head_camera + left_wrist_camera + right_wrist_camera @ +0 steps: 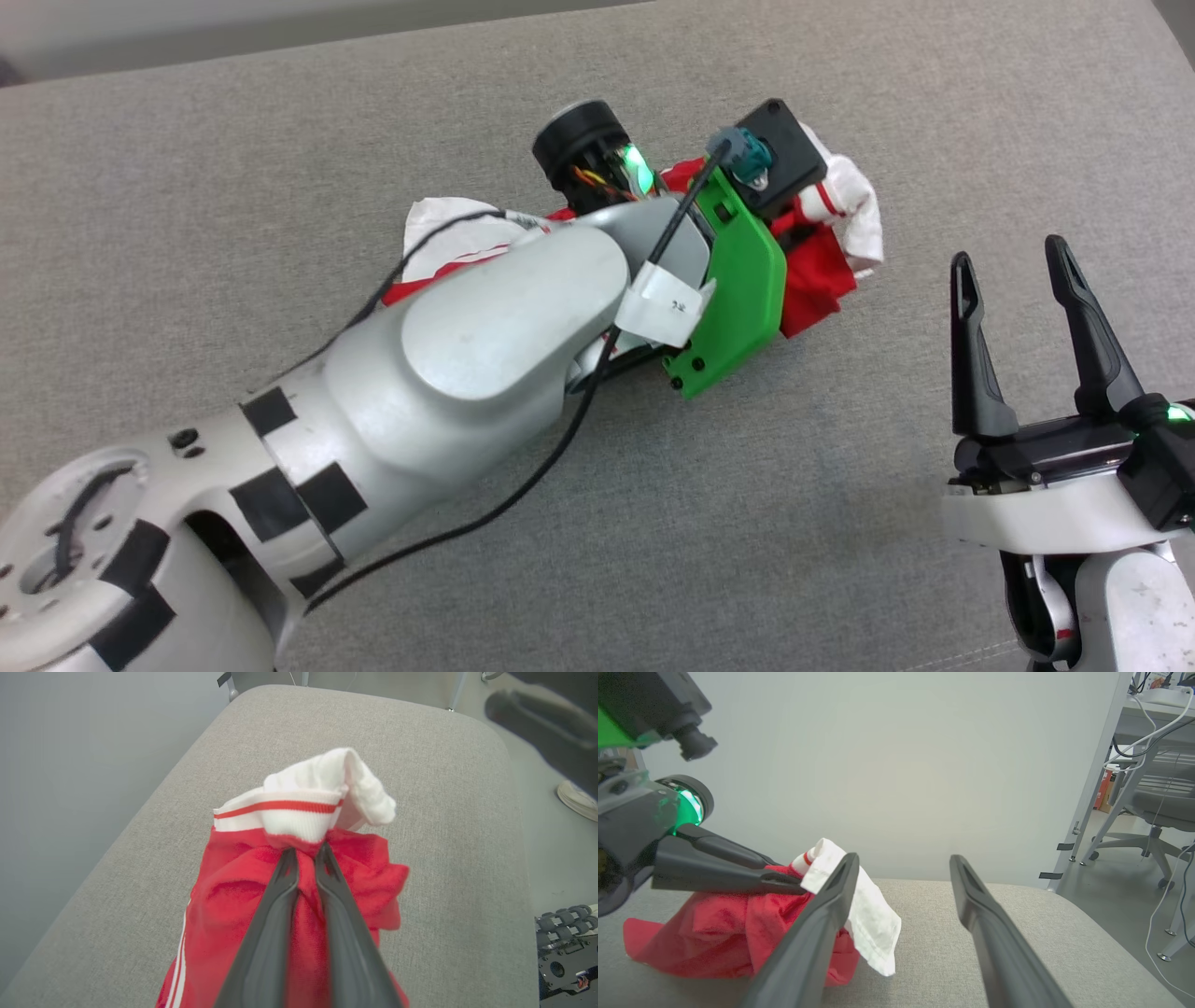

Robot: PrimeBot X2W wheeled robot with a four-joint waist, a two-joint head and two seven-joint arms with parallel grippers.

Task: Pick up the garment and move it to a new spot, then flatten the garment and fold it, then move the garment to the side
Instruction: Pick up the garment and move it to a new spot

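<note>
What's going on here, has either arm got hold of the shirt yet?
The left gripper is shut on a pinch of red fabric of the garment, just below a white sleeve with striped trim. The garment is bunched up, not flattened, and its lower part rests on the grey padded surface. The right gripper is open and empty, off to the side and apart from the garment.

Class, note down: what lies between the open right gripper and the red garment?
Nothing but bare grey upholstery: the head view shows a gap between the right gripper and the garment.
</note>
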